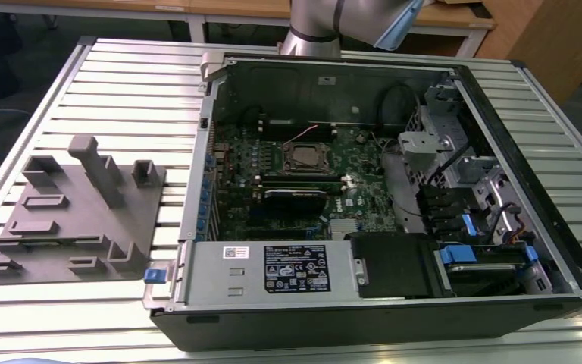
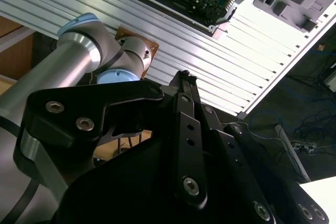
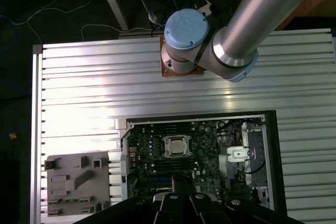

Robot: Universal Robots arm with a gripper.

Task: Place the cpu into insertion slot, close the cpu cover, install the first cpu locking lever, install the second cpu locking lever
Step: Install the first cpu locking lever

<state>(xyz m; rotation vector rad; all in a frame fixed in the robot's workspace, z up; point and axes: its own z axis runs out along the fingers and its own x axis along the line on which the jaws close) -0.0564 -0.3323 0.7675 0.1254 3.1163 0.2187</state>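
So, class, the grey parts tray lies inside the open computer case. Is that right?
No. The grey parts tray lies outside the open computer case, on the slatted table, at the exterior view's left.

End effector (image 3: 181,183) partly cut off

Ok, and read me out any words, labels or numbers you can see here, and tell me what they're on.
Large black-and-white label on the grey metal housing in the computer case: too small to read.
Small white sticker beside it: too small to read.
Motherboard markings: illegible.
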